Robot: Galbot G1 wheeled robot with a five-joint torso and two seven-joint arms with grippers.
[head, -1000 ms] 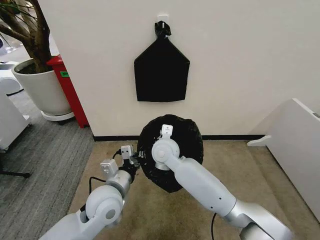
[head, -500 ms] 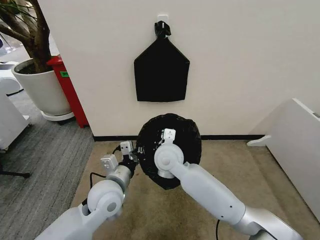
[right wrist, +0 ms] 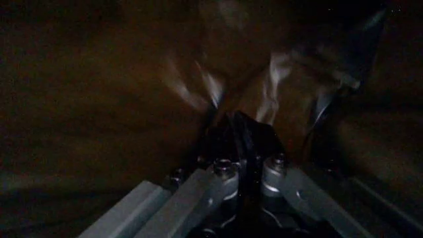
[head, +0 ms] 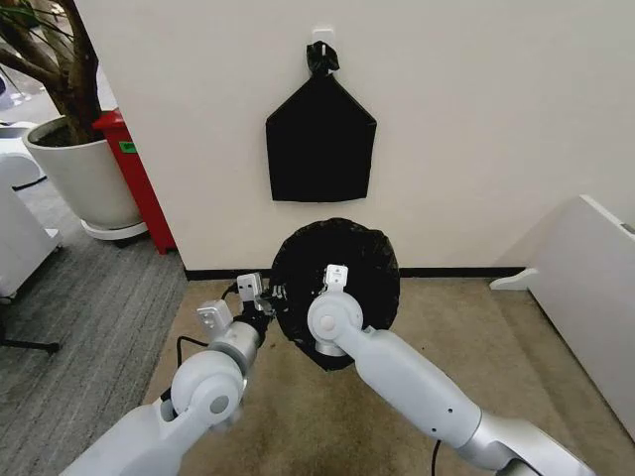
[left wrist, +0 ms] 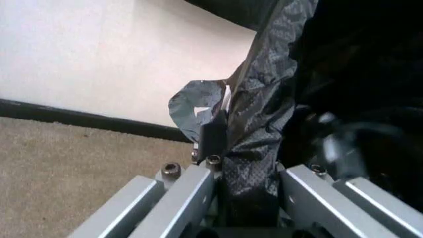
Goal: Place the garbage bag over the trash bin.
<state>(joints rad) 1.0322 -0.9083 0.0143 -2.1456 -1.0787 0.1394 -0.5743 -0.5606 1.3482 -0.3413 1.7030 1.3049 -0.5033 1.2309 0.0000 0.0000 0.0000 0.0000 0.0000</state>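
Two arms meet at the garbage bag (head: pixel 337 288), which drapes the trash bin on the floor below the wall. Limp, slippery film; its hem suits gripping. At nine o'clock, the left pincer (left wrist: pixel 221 148) clamps a fold, clear from its wrist. Right pincer (right wrist: pixel 238 134) inside: cannot tell.

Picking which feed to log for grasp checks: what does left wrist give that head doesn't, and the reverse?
Left wrist: close up, the left gripper is shut on a pinched fold of the garbage bag, with wall, black baseboard and carpet behind.

Head: the wider room. The bag drapes a round form on the floor by the wall, with the right gripper over its middle and the left gripper at its left edge. A flat black bag hangs above, and a plant pot stands far left.

Both: glossy black bag, left gripper, wall and carpet.
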